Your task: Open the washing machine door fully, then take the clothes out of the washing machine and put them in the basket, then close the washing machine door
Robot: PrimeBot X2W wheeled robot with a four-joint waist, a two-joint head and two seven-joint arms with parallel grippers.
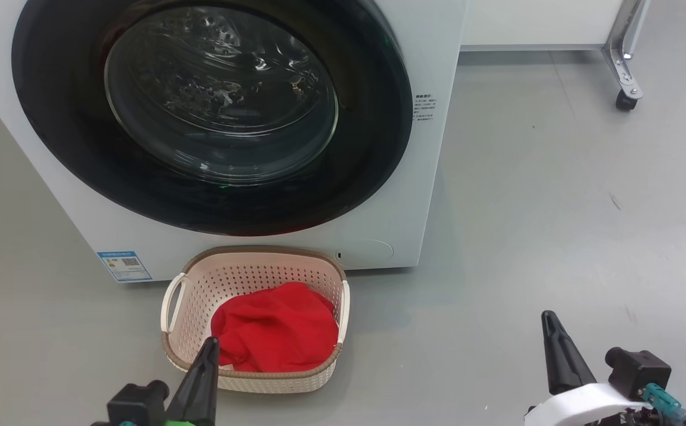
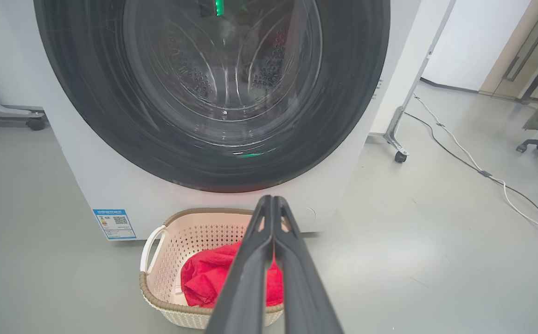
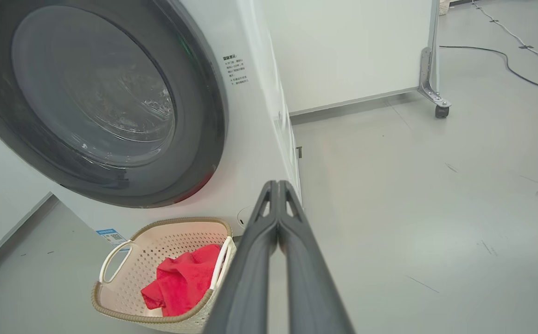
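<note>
Head view had the white washing machine (image 1: 432,59) at far left, the washing machine door (image 1: 213,106) shut flush against it. Just before it on the grey floor (image 1: 526,207) sat the basket (image 1: 248,275), the red clothes (image 1: 275,334) heaped inside. The left gripper (image 1: 208,346) hovered by the basket's near rim, fingers pressed together, empty. The right gripper (image 1: 550,319), well to the right over the floor, was likewise closed on nothing.

Probably a lab: bare grey floor (image 1: 556,207), wheeled partition (image 3: 343,46), loose cables (image 2: 482,174).
</note>
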